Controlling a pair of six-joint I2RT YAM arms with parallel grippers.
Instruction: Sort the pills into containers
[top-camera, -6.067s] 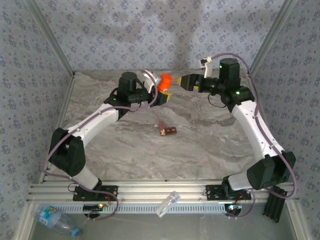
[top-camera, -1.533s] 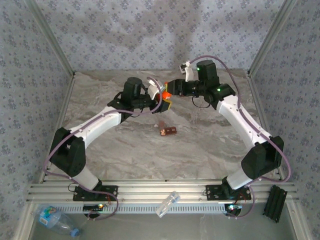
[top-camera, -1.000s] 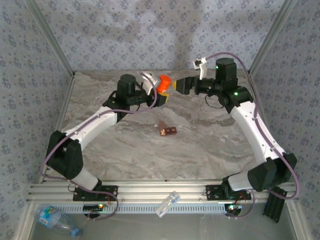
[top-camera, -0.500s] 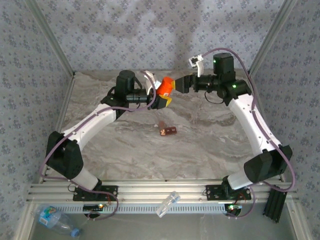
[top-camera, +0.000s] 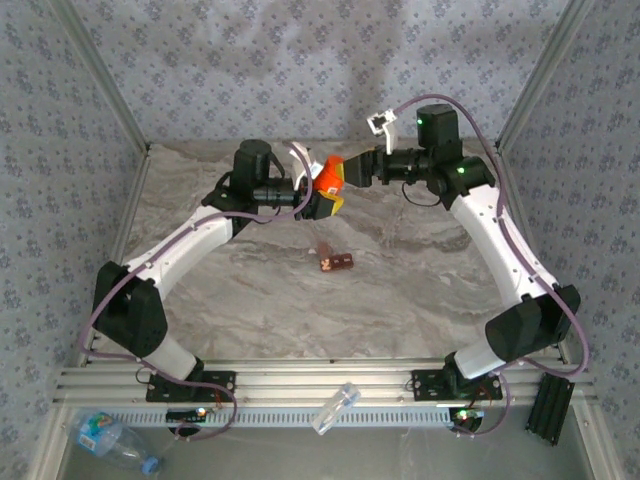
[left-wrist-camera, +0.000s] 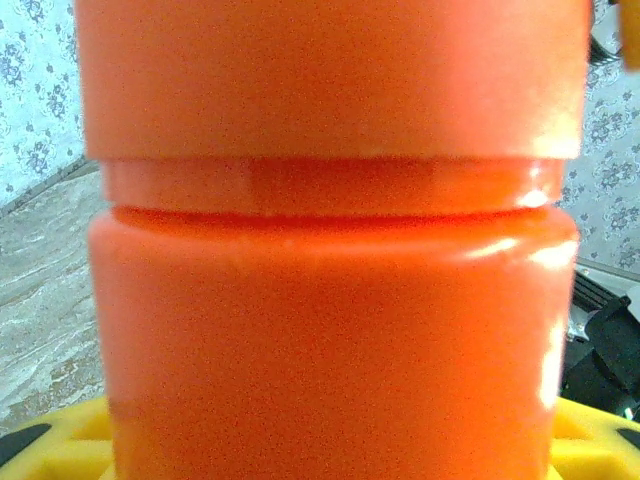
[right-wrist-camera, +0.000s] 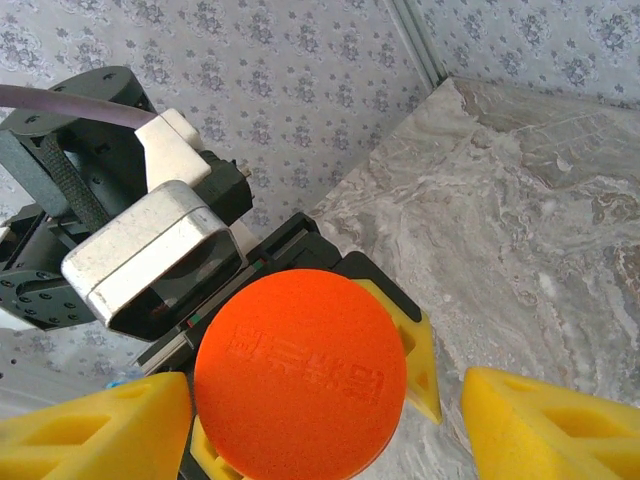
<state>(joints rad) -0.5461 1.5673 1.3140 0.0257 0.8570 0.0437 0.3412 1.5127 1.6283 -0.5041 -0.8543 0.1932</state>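
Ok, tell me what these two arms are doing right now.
The left gripper holds the orange-red pill bottle up off the table at the back, its cap on and pointing at the right arm. The right gripper is open, its yellow fingers either side of the cap without touching it, so it looks set to grip the cap. A few small brown items lie on the table nearer the arms.

Glossy, smooth orange plastic pill bottle (left-wrist-camera: 330, 300) — matt marbled table (top-camera: 400, 290)

Floral blue-grey walls (top-camera: 250, 70) rose behind and beside the grey marbled table (top-camera: 260, 300); aluminium rails (top-camera: 300, 383) lined its near edge.
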